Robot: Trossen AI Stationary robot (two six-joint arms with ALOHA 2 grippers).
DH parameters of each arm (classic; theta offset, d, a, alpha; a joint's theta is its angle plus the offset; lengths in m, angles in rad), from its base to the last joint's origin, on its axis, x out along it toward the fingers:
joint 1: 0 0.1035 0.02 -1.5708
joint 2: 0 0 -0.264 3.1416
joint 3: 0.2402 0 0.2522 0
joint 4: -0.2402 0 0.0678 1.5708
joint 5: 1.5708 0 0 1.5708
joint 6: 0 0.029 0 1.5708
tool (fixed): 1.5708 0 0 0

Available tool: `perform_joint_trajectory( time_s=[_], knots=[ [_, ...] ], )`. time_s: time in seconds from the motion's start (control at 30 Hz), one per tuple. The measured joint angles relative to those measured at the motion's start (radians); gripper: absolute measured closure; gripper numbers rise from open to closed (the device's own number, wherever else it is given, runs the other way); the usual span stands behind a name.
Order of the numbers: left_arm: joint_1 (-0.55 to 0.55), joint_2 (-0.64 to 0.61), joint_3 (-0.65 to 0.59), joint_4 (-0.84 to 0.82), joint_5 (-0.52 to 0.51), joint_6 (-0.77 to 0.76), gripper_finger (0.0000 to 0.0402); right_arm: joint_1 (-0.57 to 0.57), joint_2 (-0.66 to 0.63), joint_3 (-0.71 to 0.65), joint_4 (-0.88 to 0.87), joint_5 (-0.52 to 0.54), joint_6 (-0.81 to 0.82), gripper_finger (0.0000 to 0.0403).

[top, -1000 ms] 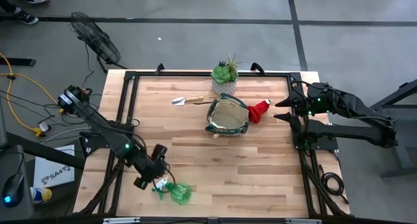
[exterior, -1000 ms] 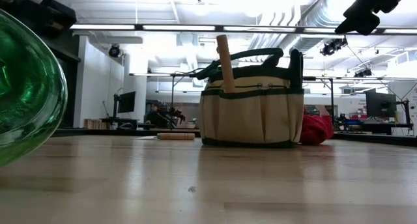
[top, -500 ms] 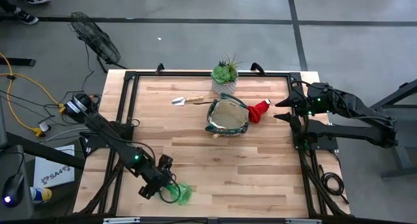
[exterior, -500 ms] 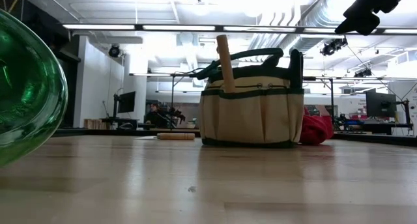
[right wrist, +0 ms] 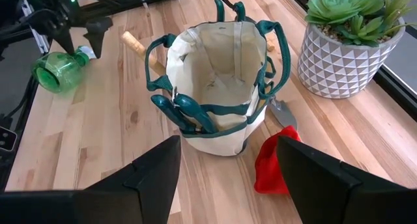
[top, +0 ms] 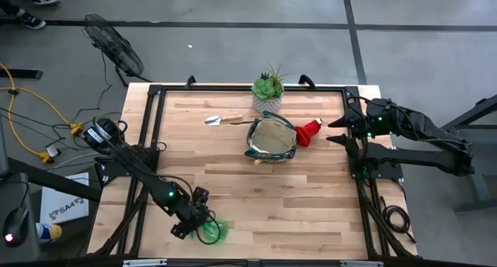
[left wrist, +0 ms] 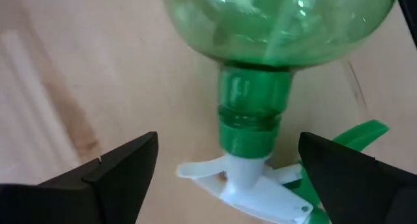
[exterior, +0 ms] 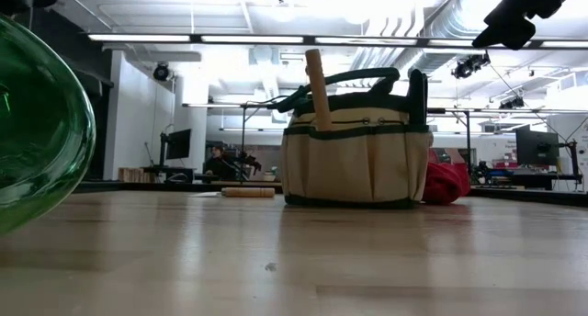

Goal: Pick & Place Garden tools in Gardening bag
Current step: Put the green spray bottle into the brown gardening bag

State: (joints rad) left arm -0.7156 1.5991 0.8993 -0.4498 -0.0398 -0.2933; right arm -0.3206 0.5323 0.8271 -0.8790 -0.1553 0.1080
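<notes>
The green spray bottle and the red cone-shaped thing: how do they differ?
The green spray bottle is see-through and lies at the table's near edge, far from the gardening bag, with the left hand open around its neck. The red cone is opaque and lies beside the bag, no hand near. Both remain outside the bag.

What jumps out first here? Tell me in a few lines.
The green spray bottle lies on its side at the table's near edge, with the left gripper open on either side of its neck. The khaki bag stands mid-table, a red cone beside it and a potted succulent behind. The right gripper waits open at the right edge.
</notes>
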Motion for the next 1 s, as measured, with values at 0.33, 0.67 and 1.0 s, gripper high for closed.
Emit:
perform_joint_trajectory(
  time_s=[0.33,0.67,1.0],
  knots=[
    [-0.005,0.067,0.001,0.055,0.001,0.000,0.0061,0.000,0.000,0.000,0.000,0.000,0.000,0.0159],
    [-0.004,0.082,0.001,0.054,-0.012,0.000,0.0131,0.000,0.000,0.000,0.000,0.000,0.000,0.0159],
    [-0.004,0.067,0.000,0.030,0.007,0.000,0.0264,0.000,0.000,0.000,0.000,0.000,0.000,0.0159]
  ],
)
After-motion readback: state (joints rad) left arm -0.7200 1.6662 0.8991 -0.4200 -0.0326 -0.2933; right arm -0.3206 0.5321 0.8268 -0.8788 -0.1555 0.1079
